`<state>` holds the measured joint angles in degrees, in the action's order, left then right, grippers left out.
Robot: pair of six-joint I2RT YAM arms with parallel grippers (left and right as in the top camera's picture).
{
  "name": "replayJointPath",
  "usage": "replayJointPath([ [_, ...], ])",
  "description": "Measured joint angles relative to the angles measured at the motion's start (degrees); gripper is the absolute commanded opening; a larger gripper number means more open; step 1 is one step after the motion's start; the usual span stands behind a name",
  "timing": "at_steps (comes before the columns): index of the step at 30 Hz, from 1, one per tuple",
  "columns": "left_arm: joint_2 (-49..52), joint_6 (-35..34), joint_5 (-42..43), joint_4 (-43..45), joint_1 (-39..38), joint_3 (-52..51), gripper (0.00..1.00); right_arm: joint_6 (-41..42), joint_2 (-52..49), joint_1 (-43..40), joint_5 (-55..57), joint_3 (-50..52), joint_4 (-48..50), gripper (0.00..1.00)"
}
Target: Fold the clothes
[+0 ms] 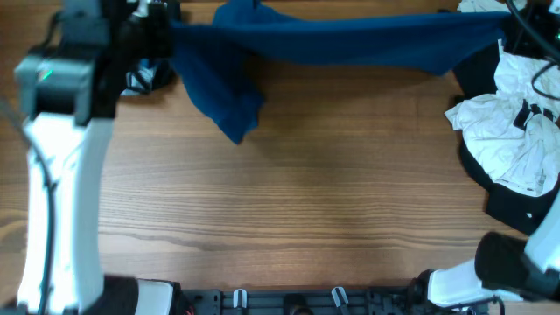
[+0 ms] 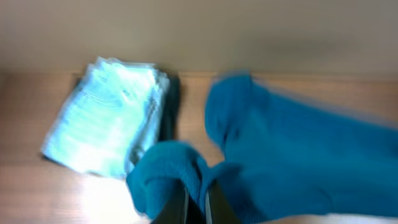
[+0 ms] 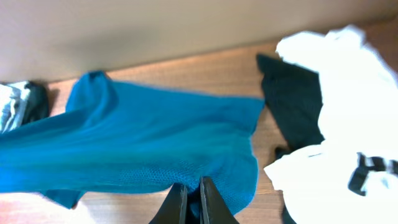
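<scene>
A blue mesh garment (image 1: 341, 39) hangs stretched across the far side of the table, held up between both arms, with a loose part drooping at the left (image 1: 223, 96). My left gripper (image 2: 196, 202) is shut on a bunched edge of the blue garment (image 2: 298, 155). My right gripper (image 3: 191, 199) is shut on the lower edge of the blue garment (image 3: 143, 143). In the overhead view both grippers are hidden at the top corners.
A pile of white (image 1: 512, 131) and black (image 1: 516, 201) clothes lies at the right edge; it also shows in the right wrist view (image 3: 336, 99). A folded pale stack (image 2: 109, 121) on a dark garment sits at the far left (image 1: 144, 77).
</scene>
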<state>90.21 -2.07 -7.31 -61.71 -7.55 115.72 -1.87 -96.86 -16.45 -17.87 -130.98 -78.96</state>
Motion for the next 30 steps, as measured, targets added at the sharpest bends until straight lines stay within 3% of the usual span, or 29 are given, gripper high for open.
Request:
replayJointPath([
  [3, -5.9, 0.0, -1.2, 2.8, 2.0, 0.3, 0.04, 0.0, 2.6, 0.0, 0.0, -0.5, -1.5, 0.04],
  [6, -7.5, 0.0, -1.4, -0.2, 1.9, 1.0, 0.04, 0.0, 2.1, 0.0, 0.0, -0.5, -3.7, 0.04],
  [16, 5.6, 2.0, 0.2, -18.3, -0.5, 0.7, 0.04, -0.6, 1.1, -0.2, 2.8, -0.5, -10.5, 0.04],
  [22, 5.9, -3.7, 5.9, -27.1, -1.0, 0.7, 0.04, 1.8, 1.4, -0.4, 4.1, 0.2, -13.3, 0.04],
  [30, 5.8, -16.3, 7.3, -34.1, -6.4, -2.3, 0.04, 7.4, 18.1, -0.6, 7.6, 23.6, -13.2, 0.04],
])
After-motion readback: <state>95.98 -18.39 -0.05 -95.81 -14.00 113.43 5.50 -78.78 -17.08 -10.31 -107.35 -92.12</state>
